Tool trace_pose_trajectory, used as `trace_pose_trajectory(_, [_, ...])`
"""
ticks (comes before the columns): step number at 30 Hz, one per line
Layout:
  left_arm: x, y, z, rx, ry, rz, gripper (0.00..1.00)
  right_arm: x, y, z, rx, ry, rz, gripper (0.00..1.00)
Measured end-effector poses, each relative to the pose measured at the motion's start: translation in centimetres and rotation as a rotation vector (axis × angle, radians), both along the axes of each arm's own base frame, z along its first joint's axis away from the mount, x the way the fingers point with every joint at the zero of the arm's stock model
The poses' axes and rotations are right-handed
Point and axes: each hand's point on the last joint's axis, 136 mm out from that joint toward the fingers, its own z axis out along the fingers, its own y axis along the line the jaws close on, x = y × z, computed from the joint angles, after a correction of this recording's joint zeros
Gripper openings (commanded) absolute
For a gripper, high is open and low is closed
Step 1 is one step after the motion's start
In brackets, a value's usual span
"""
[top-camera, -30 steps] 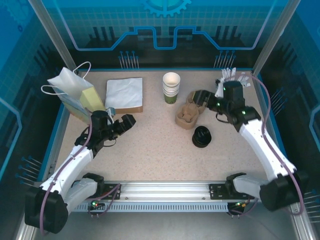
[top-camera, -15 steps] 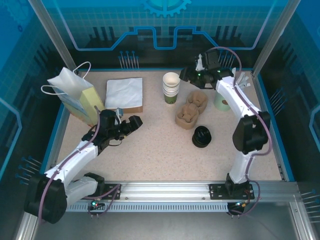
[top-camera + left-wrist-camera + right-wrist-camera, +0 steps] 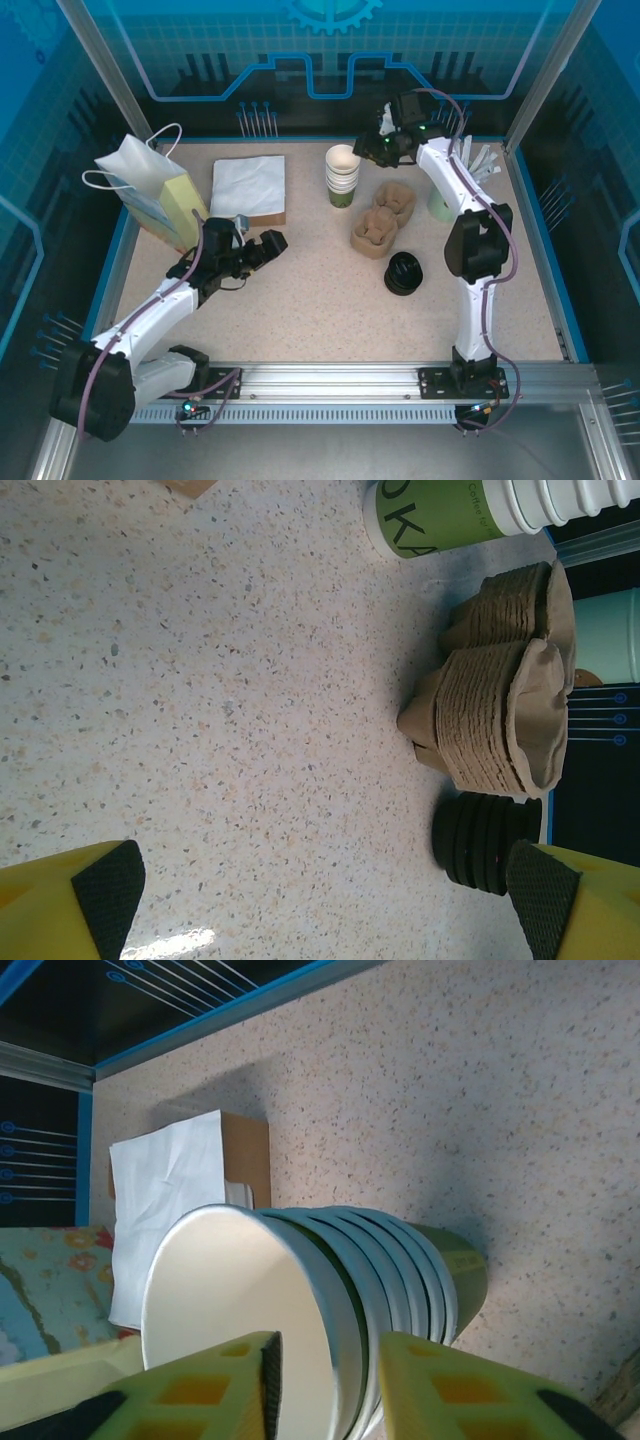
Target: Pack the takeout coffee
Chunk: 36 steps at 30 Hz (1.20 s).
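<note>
Now the right gripper (image 3: pixel 374 150) sits closer to the cups (image 3: pixel 342 185) than half a second ago, having slid toward 9 o'clock along the far edge (image 3: pixel 300 141). The left gripper (image 3: pixel 262 246) has hardly shifted. The right gripper's arm stands tall from its base, elbow high, wrist reaching past the tray (image 3: pixel 383 222) to the stack's 2 o'clock. Its jaws are narrow and astride the rim of the top cup (image 3: pixel 230 1300), one finger before the mouth, one outside; whether they pinch it I cannot tell. The left gripper gapes wide, well above the table (image 3: pixel 320 300), aimed at 2 o'clock. Bare table opens at the stack's 6 o'clock, with the lids (image 3: pixel 403 273) at 5.
</note>
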Motion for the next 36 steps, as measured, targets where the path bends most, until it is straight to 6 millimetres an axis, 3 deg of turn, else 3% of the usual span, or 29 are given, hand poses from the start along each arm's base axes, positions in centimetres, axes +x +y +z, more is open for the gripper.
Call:
trace_pose_trajectory(12, [0.2,-0.2,0.2,-0.002,0.0,-0.003,0.97,-0.6,0.5,-0.1,-0.001,0.022,0.028,0.08])
trace_pose_trajectory(26, [0.4,-0.2,1.3,-0.005,-0.02,0.0,0.97,-0.7,0.7,1.2,0.008,0.008,0.039,0.05])
trace_pose_trajectory(32, [0.4,-0.2,2.7,-0.014,-0.052,0.0,0.97,-1.0,0.6,4.3,0.027,-0.044,0.048,0.04])
trace_pose_trajectory(36, [0.5,-0.2,4.0,-0.024,-0.083,0.0,0.97,-2.4,0.4,7.8,0.042,-0.097,0.065,0.04])
